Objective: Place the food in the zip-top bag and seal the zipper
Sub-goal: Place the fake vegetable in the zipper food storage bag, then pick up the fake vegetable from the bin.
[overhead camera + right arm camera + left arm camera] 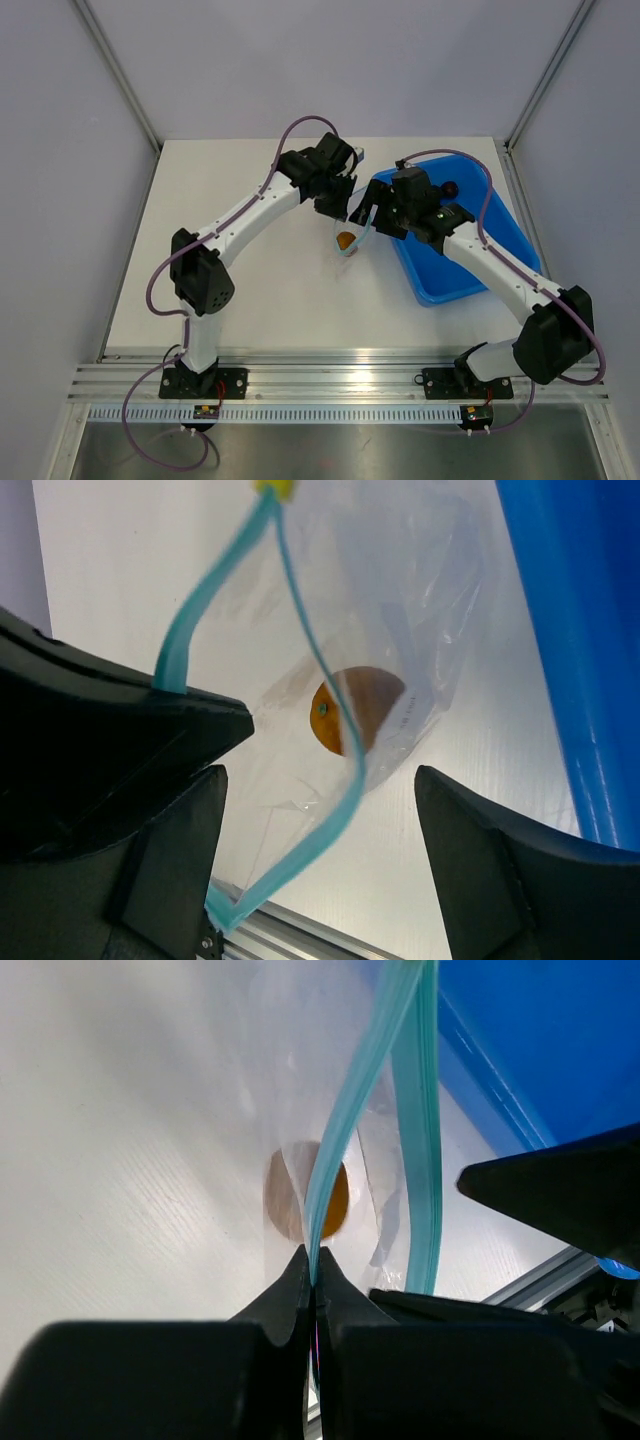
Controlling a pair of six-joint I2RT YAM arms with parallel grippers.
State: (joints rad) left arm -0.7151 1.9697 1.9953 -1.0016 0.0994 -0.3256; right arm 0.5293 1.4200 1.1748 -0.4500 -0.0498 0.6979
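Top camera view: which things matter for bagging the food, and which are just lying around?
For the job: bag, zipper, orange fruit inside it, dark fruit, left gripper shut on the zipper, right gripper.
Lying about: blue tray, metal rail.

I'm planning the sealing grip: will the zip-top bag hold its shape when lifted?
Probably floppy: the zip-top bag wrinkles and its zipper bows loosely. Likely light: thin clear film. The orange piece inside may roll and sag it.
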